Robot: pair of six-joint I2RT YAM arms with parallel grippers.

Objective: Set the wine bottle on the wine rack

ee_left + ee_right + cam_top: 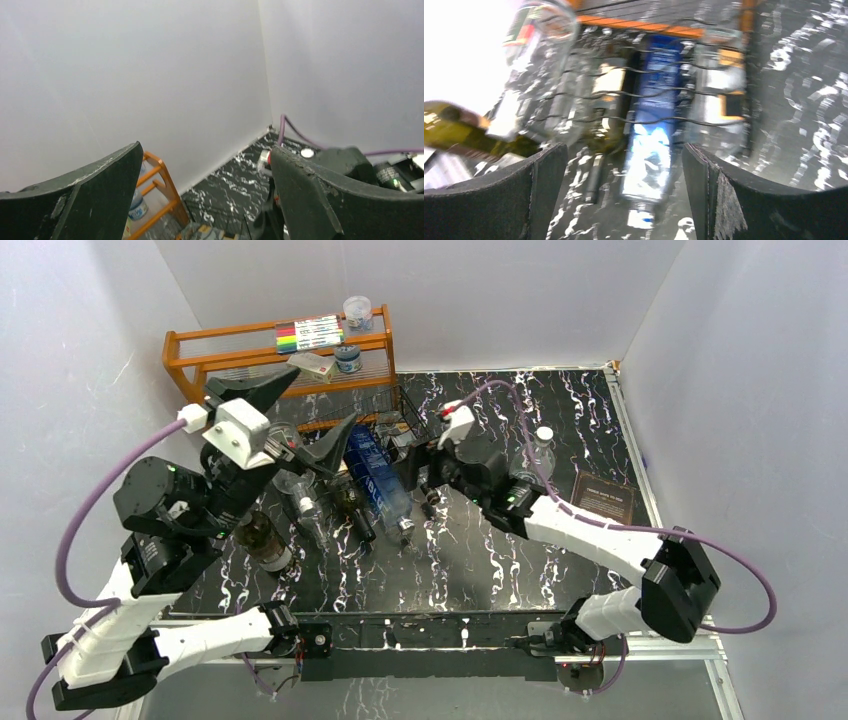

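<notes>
Judging by how things lie, the step in hand is the reach for a grasp, since neither arm carries anything. The wine bottle (262, 538), of olive-green glass, stands upright at the left end of the row of bottles, beneath the raised left arm. It rests not in a cradle of the wine rack (410, 412) but on the counter (470, 570), and it is not lined up with the blue-labelled bottle (378, 475) lying along the wires. The left fingers (320, 200) are spread wide and empty, pointing up at the wall. The right fingers (724, 200), likewise wide apart and touching nothing, sit low facing the rack. The next move likely calls for bringing one pair down around the bottle's body, closing firmly, then turning it parallel to its neighbours
</notes>
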